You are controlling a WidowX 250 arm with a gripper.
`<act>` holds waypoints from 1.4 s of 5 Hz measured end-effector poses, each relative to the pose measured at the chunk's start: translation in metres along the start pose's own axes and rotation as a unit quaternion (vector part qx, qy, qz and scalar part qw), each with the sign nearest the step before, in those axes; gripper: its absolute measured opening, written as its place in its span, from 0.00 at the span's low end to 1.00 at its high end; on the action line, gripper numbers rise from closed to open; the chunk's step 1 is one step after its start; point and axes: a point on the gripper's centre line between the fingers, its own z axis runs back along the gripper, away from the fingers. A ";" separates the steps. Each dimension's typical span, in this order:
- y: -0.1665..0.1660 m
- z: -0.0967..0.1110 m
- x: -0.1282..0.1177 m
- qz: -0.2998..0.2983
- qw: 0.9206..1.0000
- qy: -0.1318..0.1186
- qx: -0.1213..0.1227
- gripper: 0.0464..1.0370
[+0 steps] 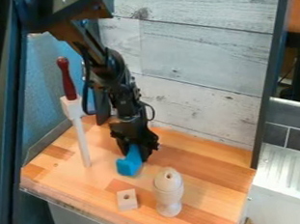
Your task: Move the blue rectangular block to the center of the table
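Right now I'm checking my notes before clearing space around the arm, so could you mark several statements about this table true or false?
1. The gripper has the blue block between its fingers. True.
2. The small wooden block has a hole in the face toward the camera. True.
3. The blue block is nearer the table's front edge than the small wooden block. False: the small wooden block is nearer.
4. The red-handled piece has its white shaft pointing down. True.
5. The red handle touches the blue block. False: they are well apart.
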 end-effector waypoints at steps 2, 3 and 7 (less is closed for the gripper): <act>-0.008 0.016 0.002 -0.005 1.000 0.000 -0.023 0.97; -0.026 0.041 0.006 -0.014 0.997 -0.003 -0.076 0.96; -0.073 0.083 -0.002 -0.061 0.995 -0.001 -0.083 0.96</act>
